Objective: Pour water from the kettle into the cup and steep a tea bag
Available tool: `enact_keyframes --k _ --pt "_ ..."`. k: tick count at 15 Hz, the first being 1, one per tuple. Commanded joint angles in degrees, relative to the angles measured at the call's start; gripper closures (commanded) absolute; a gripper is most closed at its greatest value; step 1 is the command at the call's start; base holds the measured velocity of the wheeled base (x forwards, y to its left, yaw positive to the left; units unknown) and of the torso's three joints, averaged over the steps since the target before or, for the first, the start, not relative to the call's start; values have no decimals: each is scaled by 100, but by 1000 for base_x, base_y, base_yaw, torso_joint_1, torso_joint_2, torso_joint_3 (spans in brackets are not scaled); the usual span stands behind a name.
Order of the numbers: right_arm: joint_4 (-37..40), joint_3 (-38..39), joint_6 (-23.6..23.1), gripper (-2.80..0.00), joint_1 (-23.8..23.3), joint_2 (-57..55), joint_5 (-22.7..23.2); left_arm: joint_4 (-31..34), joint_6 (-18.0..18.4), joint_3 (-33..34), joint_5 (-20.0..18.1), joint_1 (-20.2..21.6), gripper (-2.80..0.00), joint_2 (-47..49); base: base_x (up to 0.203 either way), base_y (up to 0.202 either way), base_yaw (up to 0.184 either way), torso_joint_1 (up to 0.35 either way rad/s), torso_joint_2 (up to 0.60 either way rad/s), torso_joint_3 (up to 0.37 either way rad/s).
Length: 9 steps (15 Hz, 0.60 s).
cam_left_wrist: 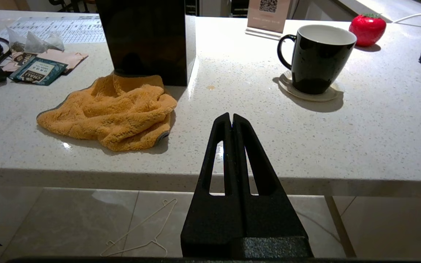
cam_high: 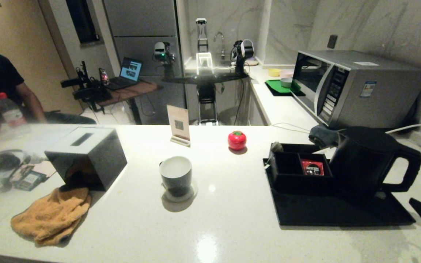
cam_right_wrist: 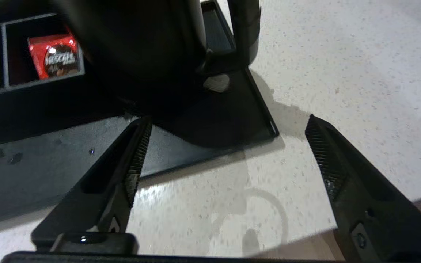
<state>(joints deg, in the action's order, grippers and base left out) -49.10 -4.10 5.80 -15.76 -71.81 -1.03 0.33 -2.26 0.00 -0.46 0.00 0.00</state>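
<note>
while right gripper (cam_right_wrist: 225, 153) hangs spread near kettle (cam_high: 369, 160), line up squarely with handle (cam_high: 408, 170); left gripper (cam_left_wrist: 231, 118) pressed together.

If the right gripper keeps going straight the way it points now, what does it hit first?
Probably the kettle: the open right gripper aims over the black tray's corner toward its base and handle, though depth is unclear.

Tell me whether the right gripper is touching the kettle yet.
Apart. In the right wrist view the right gripper stands open and empty over the counter edge, with bare tray and counter between its fingertips and the kettle and its handle.
</note>
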Motion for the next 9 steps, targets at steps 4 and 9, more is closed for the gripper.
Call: enact_keyframes --k 4,9 --pt "-1008 -143 -27 -280 -6 -1344 -294 2 -3 0 2 0 0 0 0 0 0 0 0 0" --pt "-1636 -520 -99 -280 -7 -2280 -748 2 -3 0 2 0 0 0 0 0 0 0 0 0"
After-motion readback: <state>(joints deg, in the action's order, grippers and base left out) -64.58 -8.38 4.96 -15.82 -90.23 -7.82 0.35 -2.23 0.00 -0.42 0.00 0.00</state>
